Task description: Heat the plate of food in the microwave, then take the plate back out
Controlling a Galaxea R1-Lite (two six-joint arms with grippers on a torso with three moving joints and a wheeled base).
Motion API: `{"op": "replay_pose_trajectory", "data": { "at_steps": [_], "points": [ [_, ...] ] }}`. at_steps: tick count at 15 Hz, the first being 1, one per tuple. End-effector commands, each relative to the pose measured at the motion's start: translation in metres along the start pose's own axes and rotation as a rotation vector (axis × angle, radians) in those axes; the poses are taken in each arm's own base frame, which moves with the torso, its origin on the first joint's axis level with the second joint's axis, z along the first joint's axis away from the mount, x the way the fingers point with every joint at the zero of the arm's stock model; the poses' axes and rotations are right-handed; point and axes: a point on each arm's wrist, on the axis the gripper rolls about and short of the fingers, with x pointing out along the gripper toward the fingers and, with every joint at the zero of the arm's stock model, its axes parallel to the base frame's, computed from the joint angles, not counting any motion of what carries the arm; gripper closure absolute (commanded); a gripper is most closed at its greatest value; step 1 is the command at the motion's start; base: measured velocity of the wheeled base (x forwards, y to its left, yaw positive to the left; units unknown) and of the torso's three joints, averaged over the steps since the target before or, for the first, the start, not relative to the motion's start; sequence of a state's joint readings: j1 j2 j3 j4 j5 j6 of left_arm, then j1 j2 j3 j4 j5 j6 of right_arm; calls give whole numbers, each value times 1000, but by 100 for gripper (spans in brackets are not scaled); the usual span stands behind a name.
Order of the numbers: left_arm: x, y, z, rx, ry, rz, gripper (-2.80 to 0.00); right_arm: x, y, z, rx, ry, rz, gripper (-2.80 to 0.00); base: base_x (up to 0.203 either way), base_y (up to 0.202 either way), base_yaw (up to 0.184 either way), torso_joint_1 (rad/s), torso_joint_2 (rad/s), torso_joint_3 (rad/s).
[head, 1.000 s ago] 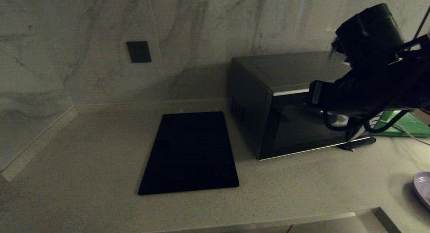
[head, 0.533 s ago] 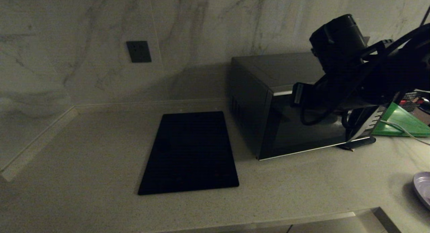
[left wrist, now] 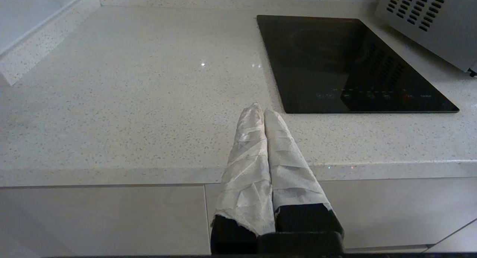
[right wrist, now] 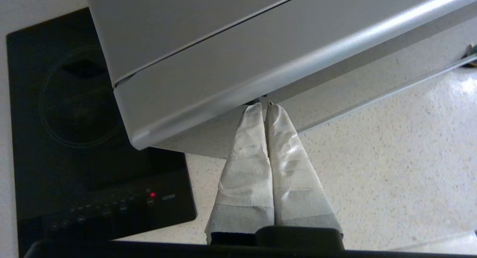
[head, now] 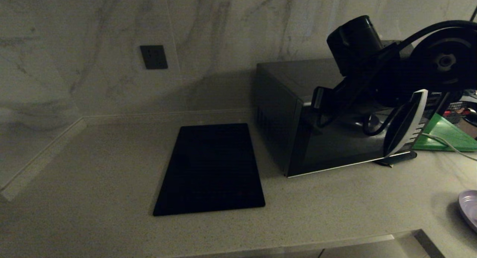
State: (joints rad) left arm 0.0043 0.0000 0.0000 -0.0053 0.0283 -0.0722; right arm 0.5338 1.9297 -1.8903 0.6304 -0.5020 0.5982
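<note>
Now my right arm has swung further left across the microwave (head: 298, 139) than a second ago, its right gripper (right wrist: 264, 105) clenched empty at the door's top edge. That oven stands on the speckled countertop (head: 111, 168), right of the black cooktop (head: 210, 168), under a marble wall. The plate of food (head: 469, 207) is cut off at the right edge. My left gripper (left wrist: 261, 111) idles, shut.
</note>
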Motion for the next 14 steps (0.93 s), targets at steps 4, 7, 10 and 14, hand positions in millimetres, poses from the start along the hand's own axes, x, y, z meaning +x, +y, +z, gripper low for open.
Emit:
{"op": "replay_pose_trajectory", "data": {
  "at_steps": [4,7,10,14],
  "points": [
    [0,0,0,-1,1,1,0,22,12,-3,23,16,-13,0,0,0,0,0,0,0],
    [0,0,0,-1,1,1,0,30,16,-5,39,13,-6,0,0,0,0,0,0,0],
    [0,0,0,-1,1,1,0,34,20,-4,47,-9,12,0,0,0,0,0,0,0],
    [0,0,0,-1,1,1,0,37,25,0,36,-47,49,0,0,0,0,0,0,0]
  ]
}}
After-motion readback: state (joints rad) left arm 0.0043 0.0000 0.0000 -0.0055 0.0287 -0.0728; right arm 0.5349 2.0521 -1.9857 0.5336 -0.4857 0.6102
